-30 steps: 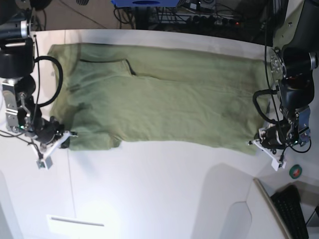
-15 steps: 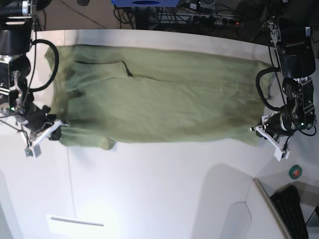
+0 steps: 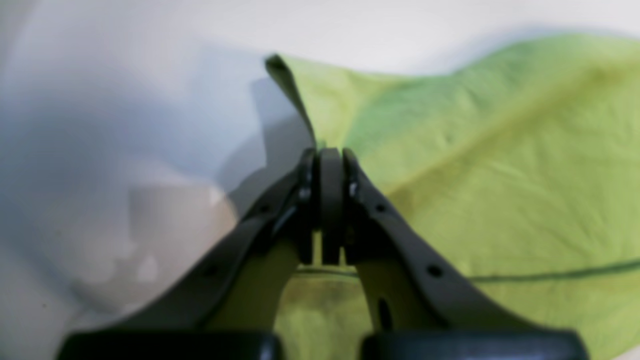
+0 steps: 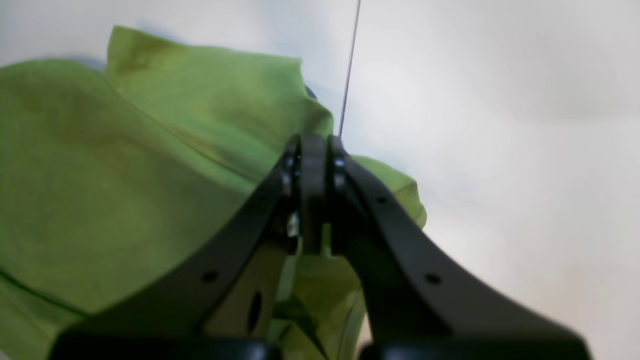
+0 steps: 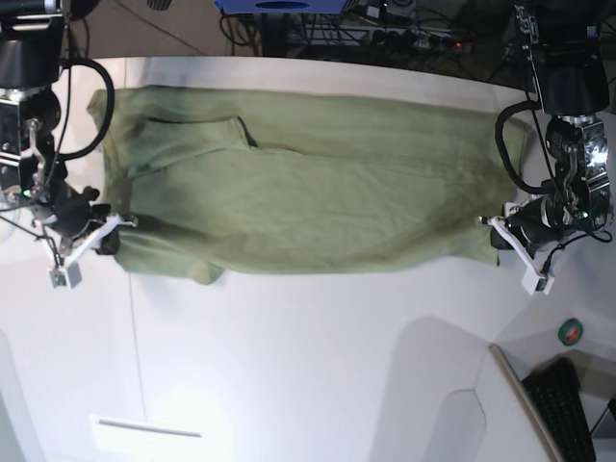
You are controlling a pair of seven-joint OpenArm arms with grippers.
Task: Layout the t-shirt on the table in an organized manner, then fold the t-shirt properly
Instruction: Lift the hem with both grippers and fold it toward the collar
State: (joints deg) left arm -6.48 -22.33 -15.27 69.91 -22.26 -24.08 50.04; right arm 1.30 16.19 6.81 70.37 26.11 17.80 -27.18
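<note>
I see a small round green-and-red disc (image 5: 572, 333) off the surface's lower right corner, a black keyboard (image 5: 568, 404) below it, and tangled dark cables (image 5: 385, 29) beyond the far edge.

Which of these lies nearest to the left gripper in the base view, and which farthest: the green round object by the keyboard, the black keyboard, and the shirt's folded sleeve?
From the left gripper, at this view's right edge:
1. The green round object, just below it near the right edge.
2. The black keyboard, lower still, in the bottom right corner.
3. The folded sleeve of the t-shirt, far across at the upper left.
</note>
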